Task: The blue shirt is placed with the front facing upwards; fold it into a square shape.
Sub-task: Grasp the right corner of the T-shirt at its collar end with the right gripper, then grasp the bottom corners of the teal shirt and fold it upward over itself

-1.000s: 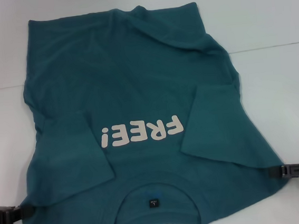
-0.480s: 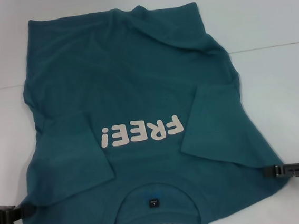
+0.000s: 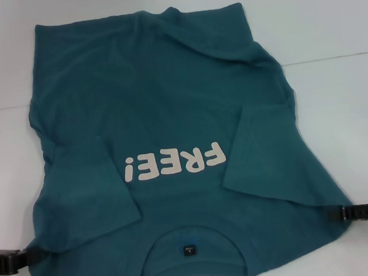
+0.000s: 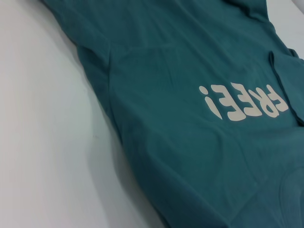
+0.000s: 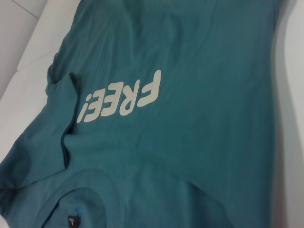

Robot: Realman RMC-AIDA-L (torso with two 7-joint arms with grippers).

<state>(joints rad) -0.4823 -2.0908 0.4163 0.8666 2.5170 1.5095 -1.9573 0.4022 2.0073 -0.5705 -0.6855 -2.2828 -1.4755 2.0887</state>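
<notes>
Partly cut off, both grippers flank the blue shirt (image 3: 164, 133).

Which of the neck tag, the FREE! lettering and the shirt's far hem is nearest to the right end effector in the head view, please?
1. neck tag, at the collar, near edge.
2. FREE! lettering, mid-chest.
3. far hem, at the far side.
The right end effector sits at the blue shirt's near right edge.

Off-white "FREE!" lettering (image 3: 175, 162) stood upside down on chest of dark teal-blue cotton T-shirt (image 3: 154, 95); neck tag unreadable.
</notes>
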